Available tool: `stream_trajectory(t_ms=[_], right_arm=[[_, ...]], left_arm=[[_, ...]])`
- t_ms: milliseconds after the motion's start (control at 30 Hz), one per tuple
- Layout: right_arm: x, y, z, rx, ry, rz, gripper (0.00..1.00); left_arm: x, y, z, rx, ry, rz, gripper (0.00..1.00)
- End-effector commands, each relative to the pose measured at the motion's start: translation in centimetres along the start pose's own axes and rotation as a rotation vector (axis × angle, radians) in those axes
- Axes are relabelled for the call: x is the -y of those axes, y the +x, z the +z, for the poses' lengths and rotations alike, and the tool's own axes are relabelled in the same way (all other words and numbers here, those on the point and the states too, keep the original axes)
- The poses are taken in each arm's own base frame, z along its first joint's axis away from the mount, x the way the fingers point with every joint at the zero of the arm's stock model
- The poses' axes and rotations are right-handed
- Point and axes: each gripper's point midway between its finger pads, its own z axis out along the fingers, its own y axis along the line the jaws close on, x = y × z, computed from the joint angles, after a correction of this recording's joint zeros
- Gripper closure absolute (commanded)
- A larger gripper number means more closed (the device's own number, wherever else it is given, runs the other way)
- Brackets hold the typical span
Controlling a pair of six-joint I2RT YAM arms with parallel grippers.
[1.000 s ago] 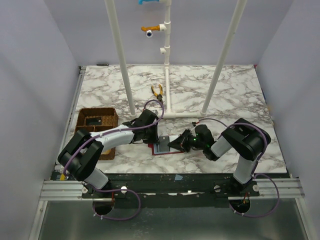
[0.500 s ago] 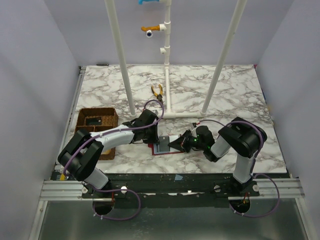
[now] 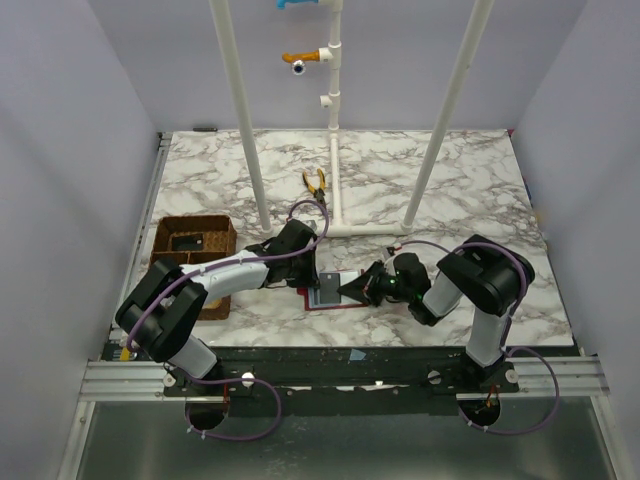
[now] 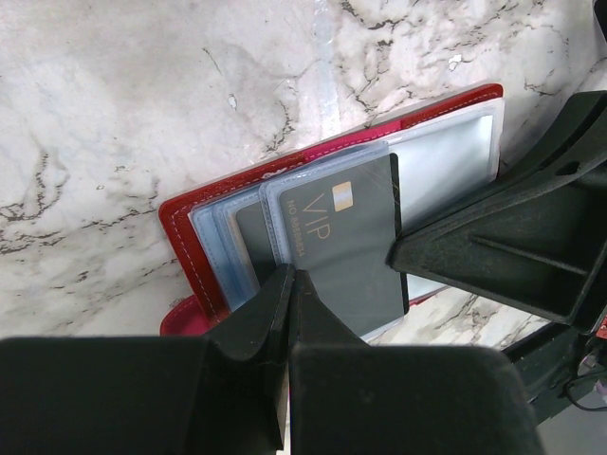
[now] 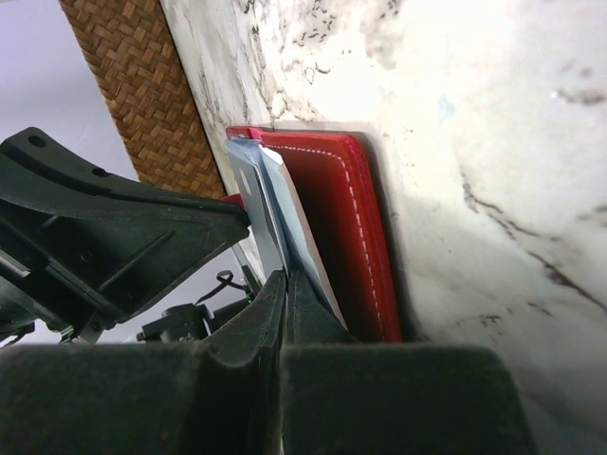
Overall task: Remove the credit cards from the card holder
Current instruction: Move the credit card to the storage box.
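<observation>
The red card holder (image 3: 322, 301) lies open on the marble near the front edge, its clear sleeves (image 4: 223, 232) fanned up. A dark grey credit card (image 4: 346, 242) marked VIP sits in the top sleeve. My left gripper (image 4: 292, 276) is shut, its tips resting on that sleeve at the card's near-left corner. My right gripper (image 5: 286, 277) is shut on the card's right edge, a thin sheet running between its tips. From above the card (image 3: 329, 290) stands tilted up between the left gripper (image 3: 305, 278) and the right gripper (image 3: 346, 289). The holder's red cover (image 5: 351, 227) lies flat.
A brown woven tray (image 3: 160, 240) with a dark item inside stands left of the holder, also showing as weave (image 5: 123, 85) behind the left gripper. Yellow-handled pliers (image 3: 316, 180) lie further back. White frame poles (image 3: 335, 150) rise from the middle of the table.
My right gripper has closed on the card's edge and drawn slightly right, and the card now tilts up. The left arm has not moved.
</observation>
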Motion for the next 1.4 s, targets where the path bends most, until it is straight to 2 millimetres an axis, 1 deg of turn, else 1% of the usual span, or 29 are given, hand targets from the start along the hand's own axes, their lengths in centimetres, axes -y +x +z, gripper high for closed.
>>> stream_trajectory(t_ms=[0,333,633,800,967,1033,1133,1267,1367], right_arm=[[1.5,-0.6,-0.7,0.040,0.052,0.002,0.99],[1.6,-0.8,-0.9,0.045,0.060,-0.012,0.99],[1.8,-0.9,-1.0,0.051,0.071,-0.022,0.99],[1.7,-1.2,-1.0,0.058,0.085,-0.040,0.99],[1.6,-1.6,-1.0,0.073,0.118,-0.080,0.99],[1.4,-1.9,-1.0,0.078,0.130,-0.101,0.97],[1.3,-2.1,-1.1,0.084,0.148,-0.121,0.96],[1.5,-2.2,-1.2,0.088,0.165,-0.128,0.96],[1.5,-2.1,-1.2,0.085,0.161,-0.126,0.96]], left_arm=[[-4.7,3.8,0.6,-0.102,-0.173,-0.004,1.00],[-5.4,4.1,0.6,-0.106,-0.201,-0.010,1.00],[-5.9,3.9,0.4,-0.094,-0.228,0.010,1.00],[-6.5,3.4,0.2,-0.068,-0.260,0.030,1.00],[-6.5,3.3,0.1,-0.063,-0.260,0.036,1.00],[-6.4,3.3,0.1,-0.063,-0.257,0.038,1.00],[-5.9,3.3,0.2,-0.064,-0.240,0.050,1.00],[-5.5,3.2,0.3,-0.063,-0.234,0.058,1.00],[-5.5,3.3,0.3,-0.065,-0.236,0.053,1.00]])
